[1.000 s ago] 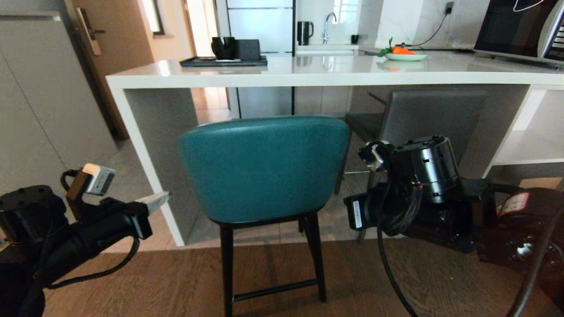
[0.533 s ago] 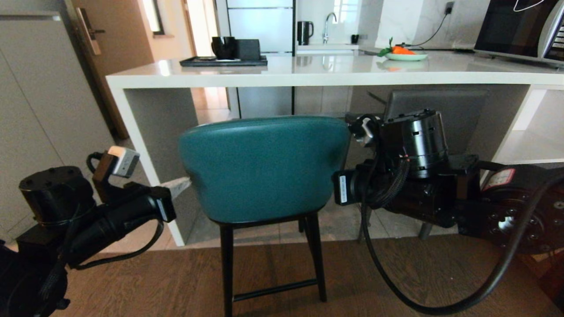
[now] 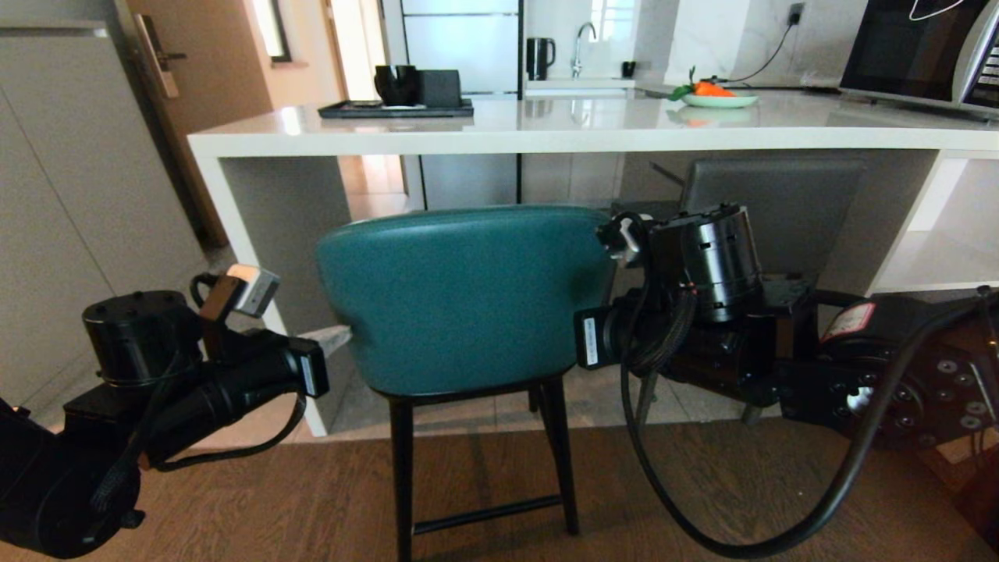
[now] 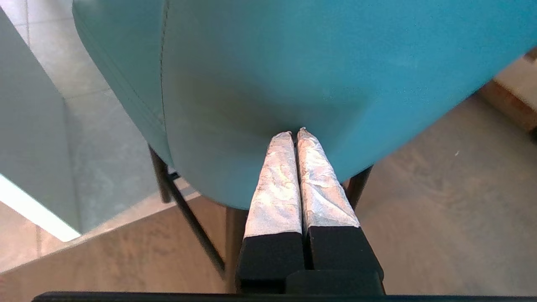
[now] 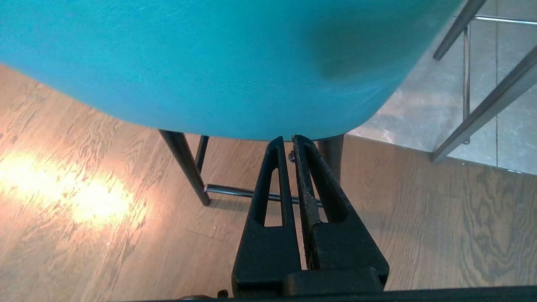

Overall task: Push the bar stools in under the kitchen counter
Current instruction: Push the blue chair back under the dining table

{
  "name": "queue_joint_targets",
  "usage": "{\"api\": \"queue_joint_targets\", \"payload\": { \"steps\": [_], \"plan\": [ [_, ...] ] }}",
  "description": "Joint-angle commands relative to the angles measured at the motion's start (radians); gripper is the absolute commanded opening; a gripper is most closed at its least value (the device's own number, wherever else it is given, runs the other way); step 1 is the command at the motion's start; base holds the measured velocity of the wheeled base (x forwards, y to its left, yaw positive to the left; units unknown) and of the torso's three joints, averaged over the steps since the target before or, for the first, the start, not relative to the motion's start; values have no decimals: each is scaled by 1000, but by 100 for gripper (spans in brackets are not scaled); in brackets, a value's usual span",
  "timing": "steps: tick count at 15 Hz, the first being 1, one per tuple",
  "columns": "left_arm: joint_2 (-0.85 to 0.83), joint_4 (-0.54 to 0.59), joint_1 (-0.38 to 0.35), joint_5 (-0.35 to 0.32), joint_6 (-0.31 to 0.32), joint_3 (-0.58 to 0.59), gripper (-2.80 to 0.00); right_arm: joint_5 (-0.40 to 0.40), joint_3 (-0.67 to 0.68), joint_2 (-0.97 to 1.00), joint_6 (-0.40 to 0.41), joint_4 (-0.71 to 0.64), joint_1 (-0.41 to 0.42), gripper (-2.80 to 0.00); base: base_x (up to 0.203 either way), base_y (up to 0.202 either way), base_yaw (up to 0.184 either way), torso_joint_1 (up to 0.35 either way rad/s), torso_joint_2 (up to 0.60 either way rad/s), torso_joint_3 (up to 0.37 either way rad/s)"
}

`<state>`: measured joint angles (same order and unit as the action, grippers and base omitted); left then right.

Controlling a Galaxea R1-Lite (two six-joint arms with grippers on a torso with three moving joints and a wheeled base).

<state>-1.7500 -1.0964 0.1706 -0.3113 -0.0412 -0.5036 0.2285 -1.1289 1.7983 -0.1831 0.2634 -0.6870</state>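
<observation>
Wood floor meets grey tile under the kitchen counter (image 3: 546,129). The teal stool (image 3: 468,297), padded with a rounded back, has closed left gripper (image 4: 297,135) at nine o'clock, closed right gripper (image 5: 289,140) at three.

The floor (image 3: 741,499) is dark wood planking in front and changes to pale grey tile (image 3: 593,394) under the kitchen counter (image 3: 546,129). The teal stool (image 3: 468,297) stands with its black legs on the wood at the seam, and the grey stool (image 3: 773,199) stands further in on the tile beneath the slab. On the counter top lie a black tray (image 3: 396,110) with dark cups, a plate (image 3: 719,100) with a carrot, and a microwave (image 3: 921,51).
</observation>
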Motion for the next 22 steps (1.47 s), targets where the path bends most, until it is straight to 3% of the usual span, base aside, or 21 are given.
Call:
{"api": "queue_joint_targets", "payload": {
  "steps": [1,10,22],
  "plan": [
    [-15,-14,4,-4,17,8,-280,2,1,9,-1,1,1,-280,0,0,0,0,0,0],
    [-92,-15,-8,3,26,-103,-280,17,-48,75,1,10,0,-280,0,0,0,0,0,0],
    [-94,-20,-8,1,27,-107,-280,26,-74,118,4,17,6,-280,0,0,0,0,0,0]
  ]
}}
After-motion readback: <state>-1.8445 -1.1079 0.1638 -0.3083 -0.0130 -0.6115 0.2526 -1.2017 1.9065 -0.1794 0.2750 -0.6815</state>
